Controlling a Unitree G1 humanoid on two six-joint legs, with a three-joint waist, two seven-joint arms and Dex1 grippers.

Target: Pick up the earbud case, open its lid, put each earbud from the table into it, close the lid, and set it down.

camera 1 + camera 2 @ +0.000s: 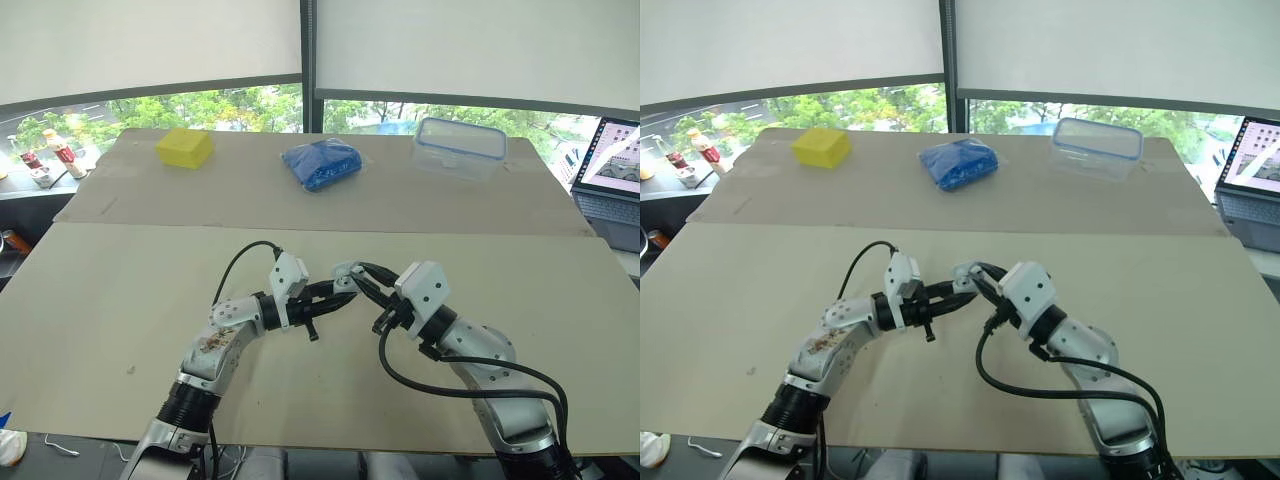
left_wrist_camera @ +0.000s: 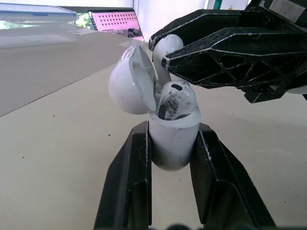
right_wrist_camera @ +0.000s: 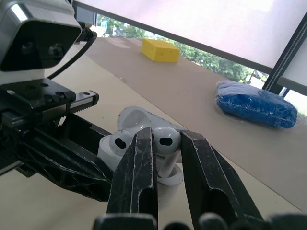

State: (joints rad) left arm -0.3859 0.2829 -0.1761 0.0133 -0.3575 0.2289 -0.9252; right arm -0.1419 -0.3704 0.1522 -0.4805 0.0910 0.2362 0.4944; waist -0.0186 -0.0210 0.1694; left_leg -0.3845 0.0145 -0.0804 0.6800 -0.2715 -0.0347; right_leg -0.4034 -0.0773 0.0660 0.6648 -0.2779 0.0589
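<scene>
Beyond the pale tan bench (image 1: pixel 110 300) we see windows onto green trees. A yellow sponge block (image 1: pixel 185 147), a blue crinkled bag (image 1: pixel 322 164) and a clear plastic box (image 1: pixel 460 148) sit along the far side.

The left pincer (image 2: pixel 173 133) is clamped on the small white glossy earbud case (image 2: pixel 171 149), held above the bench with its hinged lid (image 2: pixel 125 84) swung open. One white earbud (image 2: pixel 176 100) sits in its socket. The right pincer (image 3: pixel 168 138) is closed on the second white earbud (image 2: pixel 167 48), just above the case's open mouth and beside the lid.

In our judgement, the risk is a misaligned stem. It could catch the rim or the seated bud and slip from the hold. A hard push could twist the case between the left fingers, or knock the lid shut early.
</scene>
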